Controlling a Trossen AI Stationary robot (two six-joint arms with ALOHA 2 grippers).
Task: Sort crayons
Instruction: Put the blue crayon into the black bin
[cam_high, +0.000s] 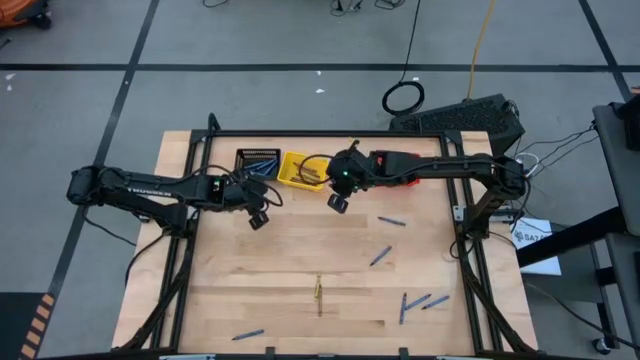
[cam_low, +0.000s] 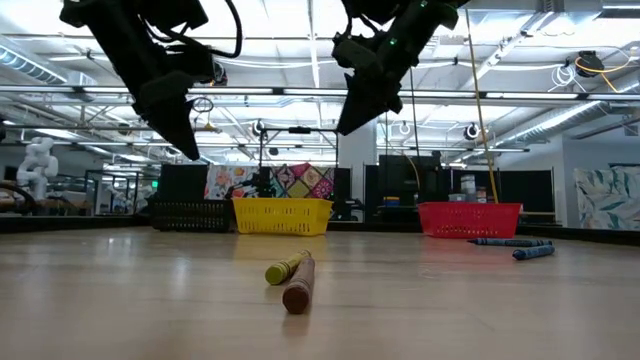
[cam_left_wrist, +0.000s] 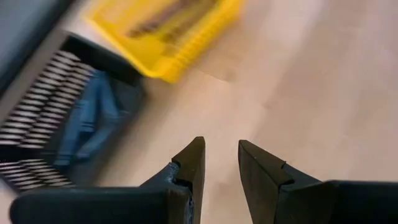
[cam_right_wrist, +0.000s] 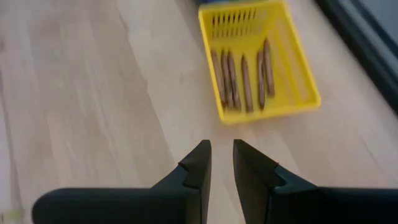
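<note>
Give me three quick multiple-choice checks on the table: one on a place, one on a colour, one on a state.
1. Where does the yellow basket stand?
A. between the black basket and the red basket
B. alone at the table's near edge
C. upturned on the floor

2. What colour are the crayons in the black basket?
A. brown
B. blue
C. red

3. How is the right gripper?
A. shut on a crayon
B. shut on a basket's rim
C. open, empty

Answers:
1 A: the low view shows the three in a row.
2 B: the left wrist view shows blue sticks inside.
3 C: bare wood shows between its fingers.
</note>
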